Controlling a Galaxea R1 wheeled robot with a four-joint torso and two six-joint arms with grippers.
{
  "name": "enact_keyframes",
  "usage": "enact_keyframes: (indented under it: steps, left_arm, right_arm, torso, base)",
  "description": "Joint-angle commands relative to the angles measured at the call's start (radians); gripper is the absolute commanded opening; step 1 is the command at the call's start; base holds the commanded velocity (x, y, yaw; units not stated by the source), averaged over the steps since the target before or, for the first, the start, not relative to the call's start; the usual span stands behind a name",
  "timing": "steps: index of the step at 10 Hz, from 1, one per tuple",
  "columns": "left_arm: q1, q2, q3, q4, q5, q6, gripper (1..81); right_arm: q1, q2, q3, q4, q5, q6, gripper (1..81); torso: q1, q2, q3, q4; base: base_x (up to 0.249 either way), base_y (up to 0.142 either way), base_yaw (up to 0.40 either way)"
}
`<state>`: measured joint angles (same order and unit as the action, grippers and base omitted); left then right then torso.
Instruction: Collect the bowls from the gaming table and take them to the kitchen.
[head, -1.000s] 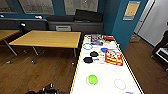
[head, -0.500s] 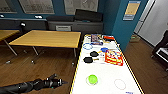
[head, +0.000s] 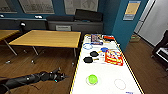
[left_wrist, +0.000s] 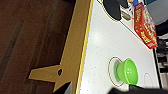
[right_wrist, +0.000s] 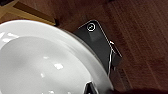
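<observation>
The gaming table (head: 107, 75) has a glossy white top and runs away from me on the right. A lime green bowl (head: 92, 79) stands on a ring near its near end. Farther along lie two black table-tennis paddles and a blue item (head: 104, 49). My left arm reaches in low from the left, and its gripper (head: 61, 76) hangs over the floor just short of the table's left edge. In the left wrist view the green bowl (left_wrist: 127, 71) lies close ahead on the white top (left_wrist: 105, 42), with two dark fingertips spread wide apart.
A red-and-yellow game box (head: 113, 57) lies beside the paddles, with more items at the far end. A wooden table (head: 47, 38) stands to the left over dark wood floor. A blue pillar (head: 120, 27) rises at the right. The right wrist view holds a glossy white rounded surface (right_wrist: 37, 65) above the floor.
My left arm has come up into the head view from the lower left and stretched toward the table's edge. The bowl has not moved.
</observation>
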<state>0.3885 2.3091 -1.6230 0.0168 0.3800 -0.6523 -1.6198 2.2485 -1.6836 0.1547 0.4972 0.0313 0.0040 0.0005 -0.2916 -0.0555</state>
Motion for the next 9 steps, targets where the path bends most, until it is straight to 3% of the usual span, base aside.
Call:
enact_keyframes:
  steps: [1,3,8,9]
  left_arm:
    - [-0.136,0.075,-0.054,-0.003,0.045,-0.003,81.1]
    - [-0.141,0.171,-0.135,0.032,0.089,-0.003,81.1]
    - [-0.144,0.294,-0.229,0.045,0.092,-0.003,81.1]
    - [-0.145,0.322,-0.253,0.043,0.117,-0.004,81.1]
  right_arm:
    - [0.019,-0.05,0.015,-0.024,-0.054,0.004,1.0]
    - [0.022,-0.06,0.009,-0.024,-0.065,0.004,1.0]
    - [0.03,-0.054,0.006,-0.03,-0.069,0.004,1.0]
    - [0.034,-0.054,0.004,-0.03,-0.08,0.004,1.0]
  torso:
    - [0.0,-0.001,0.0,0.0]
    - [0.0,-0.001,0.0,0.0]
    - [0.0,-0.001,0.0,0.0]
    - [0.0,-0.001,0.0,0.0]
  base:
    - [0.0,0.0,0.0]
    - [0.0,0.0,0.0]
    - [0.0,0.0,0.0]
    - [0.0,0.0,0.0]
